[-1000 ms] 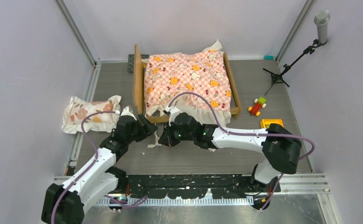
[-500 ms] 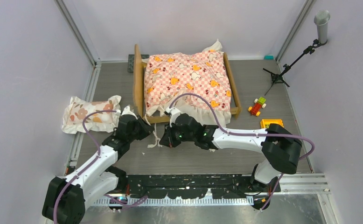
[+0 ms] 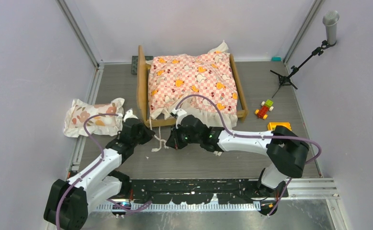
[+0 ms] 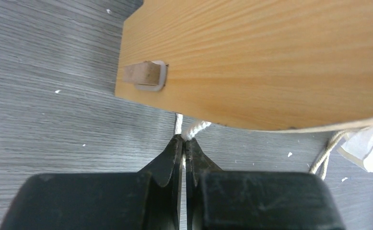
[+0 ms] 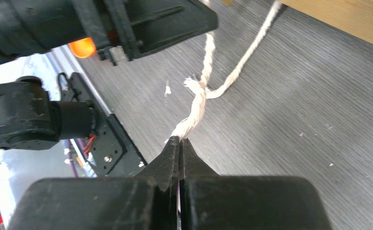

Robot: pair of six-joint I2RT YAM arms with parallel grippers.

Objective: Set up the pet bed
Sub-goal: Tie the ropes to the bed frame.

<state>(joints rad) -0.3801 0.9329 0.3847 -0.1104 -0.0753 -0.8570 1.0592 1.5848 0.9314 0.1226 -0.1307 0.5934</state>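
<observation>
Robot test cell in a lab: plain pale panel walls (image 3: 194, 24) on aluminium struts (image 3: 79, 33) enclose the pet bed (image 3: 142, 86) behind and at both sides, a microphone (image 3: 331, 26) on a tripod (image 3: 295, 69) to its right, black mounting rail (image 3: 194, 191) nearer.

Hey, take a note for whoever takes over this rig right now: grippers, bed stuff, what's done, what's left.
Left gripper: shut on a white cord under the pet bed frame's corner.
Right gripper: shut on a twisted cord near the bed's front edge.
Done: checkered sheet lies over the bed.
Left: cords look untied; floral pillow lies on the table, left of the bed.
</observation>
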